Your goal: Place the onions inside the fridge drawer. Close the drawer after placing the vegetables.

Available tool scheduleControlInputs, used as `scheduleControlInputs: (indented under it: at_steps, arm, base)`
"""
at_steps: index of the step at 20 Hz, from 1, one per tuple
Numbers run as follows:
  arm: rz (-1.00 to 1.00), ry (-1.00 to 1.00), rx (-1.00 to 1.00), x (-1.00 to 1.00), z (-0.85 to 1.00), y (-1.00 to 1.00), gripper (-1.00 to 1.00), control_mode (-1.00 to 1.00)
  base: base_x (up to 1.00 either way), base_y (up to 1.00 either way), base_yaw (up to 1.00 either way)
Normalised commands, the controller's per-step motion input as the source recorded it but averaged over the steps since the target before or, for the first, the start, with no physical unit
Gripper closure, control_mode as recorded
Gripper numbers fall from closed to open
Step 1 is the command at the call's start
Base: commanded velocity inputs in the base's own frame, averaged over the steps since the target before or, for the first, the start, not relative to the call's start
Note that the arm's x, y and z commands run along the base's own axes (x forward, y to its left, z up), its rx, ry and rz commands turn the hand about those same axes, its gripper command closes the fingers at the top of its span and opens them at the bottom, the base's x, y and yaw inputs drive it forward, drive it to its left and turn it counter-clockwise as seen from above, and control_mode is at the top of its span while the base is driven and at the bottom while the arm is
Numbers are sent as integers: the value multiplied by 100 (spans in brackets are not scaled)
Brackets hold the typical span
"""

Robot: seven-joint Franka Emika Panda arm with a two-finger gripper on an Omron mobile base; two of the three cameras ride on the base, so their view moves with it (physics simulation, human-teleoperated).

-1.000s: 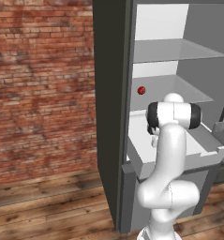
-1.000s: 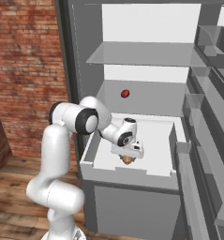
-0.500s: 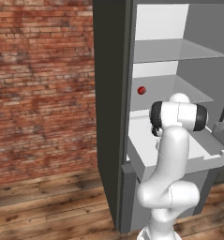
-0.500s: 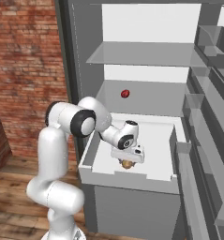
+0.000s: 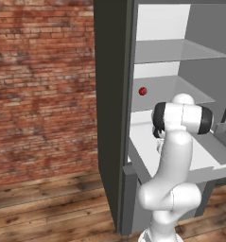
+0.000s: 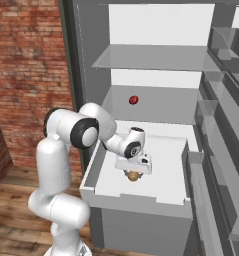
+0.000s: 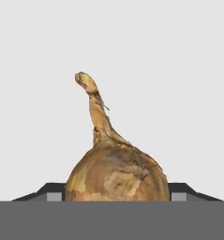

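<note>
A golden-brown onion point(image 7: 117, 173) with a thin curved stem sits between my two fingertips point(image 7: 55, 192), which press against its sides. My gripper point(image 6: 134, 172) is shut on the onion point(image 6: 133, 175) and hangs low inside the pulled-out fridge drawer point(image 6: 136, 197), just above its white floor and near the middle. In the left base view, the arm's elbow point(image 5: 180, 118) stands in front of the drawer point(image 5: 145, 142) and covers the hand. The fridge point(image 5: 109, 94) stands open, dark grey outside.
A small red ball point(image 6: 134, 100) lies on the grey see-through shelf above the drawer, also visible from the left point(image 5: 143, 91). Door racks point(image 6: 226, 125) line the right side. A brick wall point(image 5: 39, 85) and wood floor lie to the left.
My hand has moved a little further out with the drawer, carrying the onion with it. The red ball has not moved.
</note>
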Motion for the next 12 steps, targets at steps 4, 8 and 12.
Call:
scheduleControlInputs:
  at_steps: [4, 8, 12]
  arm:
    - [0, 6, 0, 33, 1, 0, 100, -100]
    - [0, 0, 0, -6, -45, 0, 100, -100]
    - [0, 0, 0, -16, -62, 0, 100, -100]
  base:
    - [0, 0, 0]
    - [0, 0, 0]
    - [0, 0, 0]
